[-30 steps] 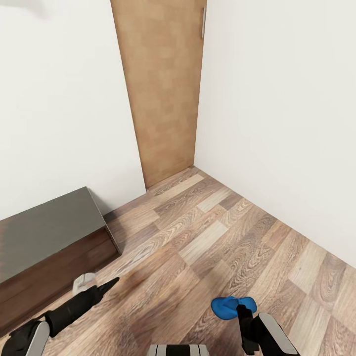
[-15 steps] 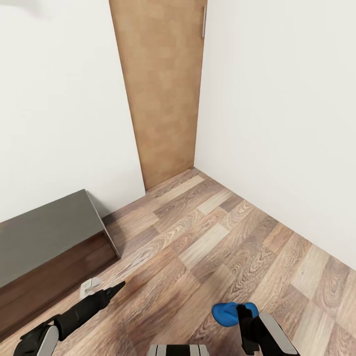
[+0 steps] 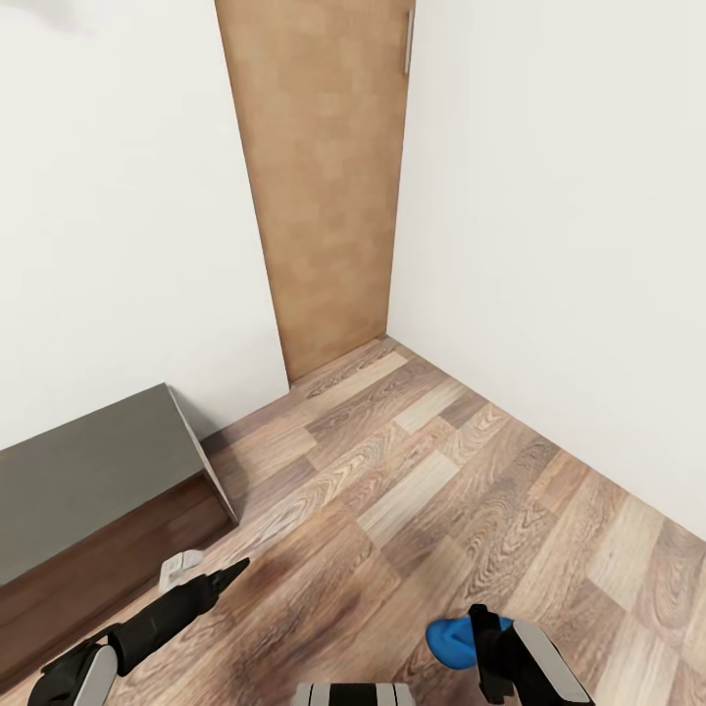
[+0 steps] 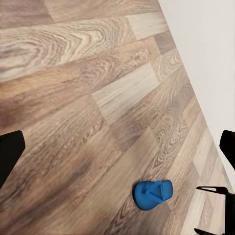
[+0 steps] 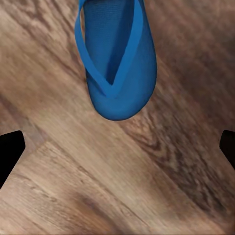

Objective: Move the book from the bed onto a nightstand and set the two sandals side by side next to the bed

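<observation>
One bright blue sandal [image 3: 449,637] lies flat on the wood floor at the bottom right of the head view, partly covered by my right gripper [image 3: 482,632]. In the right wrist view the sandal [image 5: 117,63] lies just ahead of my right gripper [image 5: 117,149], which is open wide with nothing between its fingers. My left gripper [image 3: 227,571] hovers low over the floor near the bench and is open [image 4: 117,152]. Its camera sees the same sandal [image 4: 153,194] farther off. The book, the bed and the nightstand are out of view.
A long low dark-brown bench [image 3: 88,480] stands against the white wall at the left. A small pale part of my left arm shows in front of it. A wooden door [image 3: 324,176] fills the room's corner. White walls [image 3: 549,245] bound the floor on the right.
The camera has shifted a little. The sandal now sits lower in the picture and more of it is behind my right gripper. My left arm has swung slightly to the right.
</observation>
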`<state>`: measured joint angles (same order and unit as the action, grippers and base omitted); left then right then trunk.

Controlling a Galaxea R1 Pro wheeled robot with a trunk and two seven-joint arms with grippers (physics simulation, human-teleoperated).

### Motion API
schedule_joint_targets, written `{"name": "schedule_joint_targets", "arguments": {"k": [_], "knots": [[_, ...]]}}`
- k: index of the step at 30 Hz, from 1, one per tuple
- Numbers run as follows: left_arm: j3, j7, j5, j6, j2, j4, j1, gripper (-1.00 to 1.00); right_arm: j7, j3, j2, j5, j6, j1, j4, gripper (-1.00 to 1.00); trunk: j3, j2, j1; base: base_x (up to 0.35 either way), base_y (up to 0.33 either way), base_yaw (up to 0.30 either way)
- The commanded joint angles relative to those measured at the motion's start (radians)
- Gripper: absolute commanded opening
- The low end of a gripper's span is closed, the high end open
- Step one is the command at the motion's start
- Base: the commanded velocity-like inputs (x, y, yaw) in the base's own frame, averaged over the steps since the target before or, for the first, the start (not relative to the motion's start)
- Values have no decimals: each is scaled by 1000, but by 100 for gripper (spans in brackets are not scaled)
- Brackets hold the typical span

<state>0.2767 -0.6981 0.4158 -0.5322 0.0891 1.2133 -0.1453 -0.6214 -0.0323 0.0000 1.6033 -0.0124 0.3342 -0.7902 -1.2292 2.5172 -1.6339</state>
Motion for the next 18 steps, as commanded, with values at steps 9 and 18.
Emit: {"name": "schedule_joint_targets", "arguments": {"k": [9, 18], "knots": [[-1, -1, 6, -8, 0, 0, 0, 100, -4, -1, 0, 4, -1, 0, -1, 100, -1, 0, 0, 141, 3, 0], [-1, 0, 6, -8, 0, 0, 0, 100, -4, -2, 0, 4, -1, 0, -1, 100, -1, 0, 0, 20, 0, 0]]}}
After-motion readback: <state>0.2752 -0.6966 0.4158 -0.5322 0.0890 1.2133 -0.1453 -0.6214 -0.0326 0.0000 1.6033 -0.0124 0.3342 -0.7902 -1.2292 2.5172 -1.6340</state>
